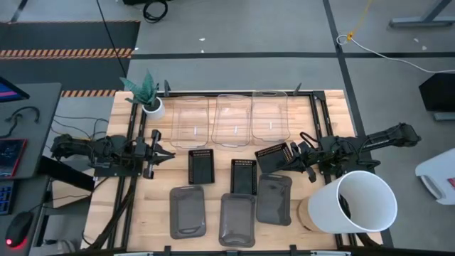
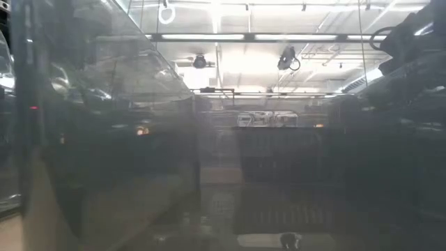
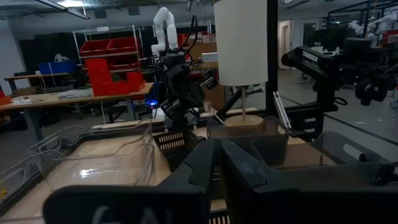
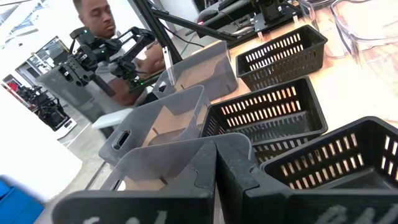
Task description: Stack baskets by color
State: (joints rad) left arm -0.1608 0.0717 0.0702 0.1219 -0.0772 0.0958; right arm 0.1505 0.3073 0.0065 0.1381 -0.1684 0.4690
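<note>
Three clear baskets [image 1: 232, 119] stand in a row at the far side. Two black slotted baskets [image 1: 201, 166] [image 1: 243, 176] rest flat mid-table. A third black basket [image 1: 274, 156] sits askew at the tip of my right gripper [image 1: 290, 158], which is shut and empty. Three dark grey baskets [image 1: 188, 211] [image 1: 237, 219] [image 1: 274, 199] lie along the near side. My left gripper [image 1: 167, 151] is shut and holds nothing, left of the black baskets. My right gripper holds nothing, by the black basket's slotted end wall [image 4: 273, 173], the end toward the table's right. The fingers come roughly level from the table's right. The basket [image 4: 348, 162] sits askew, to the right of the other black baskets [image 4: 273, 115].
A big white lamp stands at the near right beside my right arm. A white plant pot [image 1: 153, 107] stands at the far left corner. Black frame rails [image 1: 131, 178] run along both table sides. A person [image 4: 93, 25] sits beyond the table's left.
</note>
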